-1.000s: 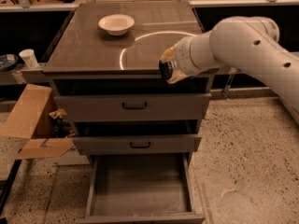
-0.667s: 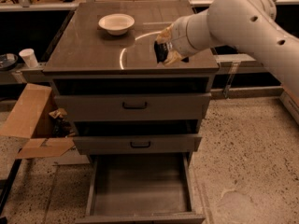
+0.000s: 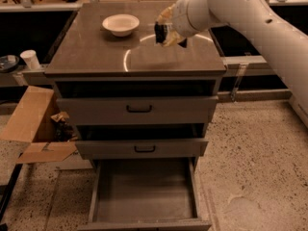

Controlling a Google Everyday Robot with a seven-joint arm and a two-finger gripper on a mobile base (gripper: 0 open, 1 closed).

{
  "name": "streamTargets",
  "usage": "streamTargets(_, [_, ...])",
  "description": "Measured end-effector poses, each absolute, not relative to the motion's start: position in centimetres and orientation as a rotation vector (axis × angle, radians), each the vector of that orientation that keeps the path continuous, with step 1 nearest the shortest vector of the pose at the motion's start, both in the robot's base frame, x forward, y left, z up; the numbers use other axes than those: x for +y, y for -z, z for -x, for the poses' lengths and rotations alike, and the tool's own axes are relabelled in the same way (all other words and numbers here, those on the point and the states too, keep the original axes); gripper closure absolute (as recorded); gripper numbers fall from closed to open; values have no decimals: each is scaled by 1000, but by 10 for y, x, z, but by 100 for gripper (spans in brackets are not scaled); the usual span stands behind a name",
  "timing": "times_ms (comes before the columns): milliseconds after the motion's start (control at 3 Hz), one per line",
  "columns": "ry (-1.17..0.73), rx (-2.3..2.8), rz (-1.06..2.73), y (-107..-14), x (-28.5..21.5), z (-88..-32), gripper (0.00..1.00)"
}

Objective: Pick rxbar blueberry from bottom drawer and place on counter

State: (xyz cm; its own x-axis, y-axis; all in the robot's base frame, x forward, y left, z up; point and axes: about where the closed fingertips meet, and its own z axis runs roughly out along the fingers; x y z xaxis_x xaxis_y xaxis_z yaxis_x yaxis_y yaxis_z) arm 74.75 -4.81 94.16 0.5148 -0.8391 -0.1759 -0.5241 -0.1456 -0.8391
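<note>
My gripper (image 3: 163,32) hangs over the middle of the counter (image 3: 96,57), right of the white bowl. It is starting to open around the rxbar blueberry (image 3: 160,32), a small dark bar that sticks out between the pale fingers. The bar is a little above the glossy counter top, just beside the arc of reflected light. The bottom drawer (image 3: 144,191) is pulled wide open below, and its flat grey floor shows nothing on it.
A white bowl (image 3: 121,24) stands at the back of the counter. Two shut drawer fronts with black handles (image 3: 139,109) sit above the open drawer. An open cardboard box (image 3: 33,124) lies on the floor to the left, and a white cup (image 3: 32,59) stands on the left bench.
My arm has carried the bar up from the counter's front right edge and leftward, to over the middle of the counter top near the bowl.
</note>
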Motion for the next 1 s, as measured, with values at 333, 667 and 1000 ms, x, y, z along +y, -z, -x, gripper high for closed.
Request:
streamTargets(333, [379,1145,1788,-942,-45,-772,60])
streamTargets(667, [341,1157,1776,-939,-41,-790,37])
streamTargets(1000, [315,1170,1776,-936,-36,-801,14])
